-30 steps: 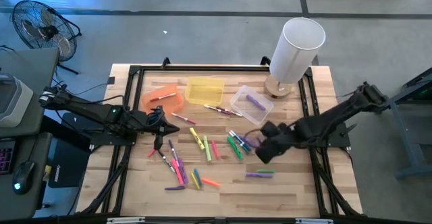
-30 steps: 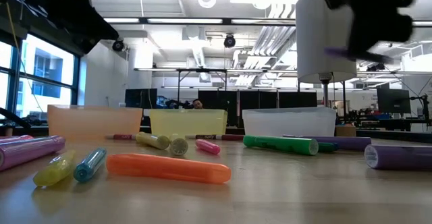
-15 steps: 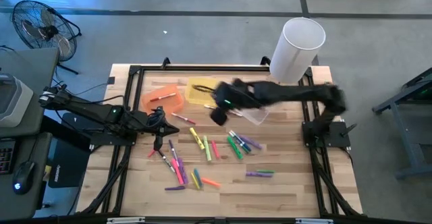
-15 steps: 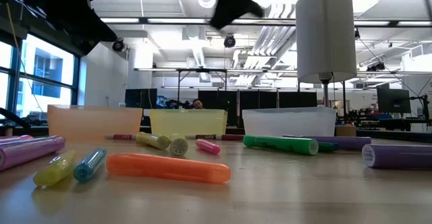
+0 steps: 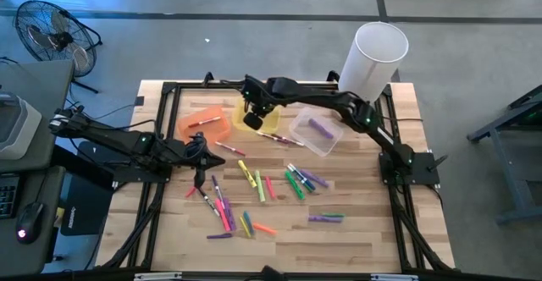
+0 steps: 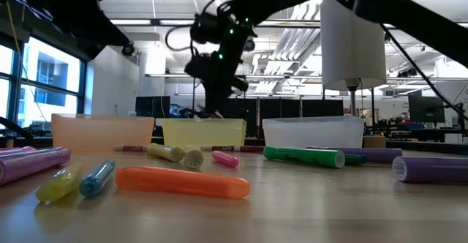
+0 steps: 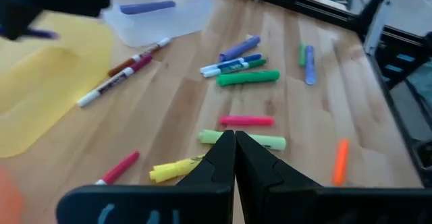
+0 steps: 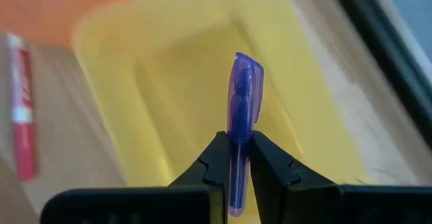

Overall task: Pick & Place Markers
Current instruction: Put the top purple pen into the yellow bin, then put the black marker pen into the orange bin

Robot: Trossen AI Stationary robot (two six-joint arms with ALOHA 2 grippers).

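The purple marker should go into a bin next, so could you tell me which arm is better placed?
Right: the right gripper already grips the purple marker above the yellow bin; the left gripper is shut, empty, away.

Markers (image 5: 254,188) lie scattered before three bins (image 5: 257,112), two inside.

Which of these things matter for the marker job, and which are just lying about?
Job:
- purple marker clamped in right tool over yellow bin
- loose markers on table
- orange bin, clear bin

Lying about:
- white cylinder
- fan
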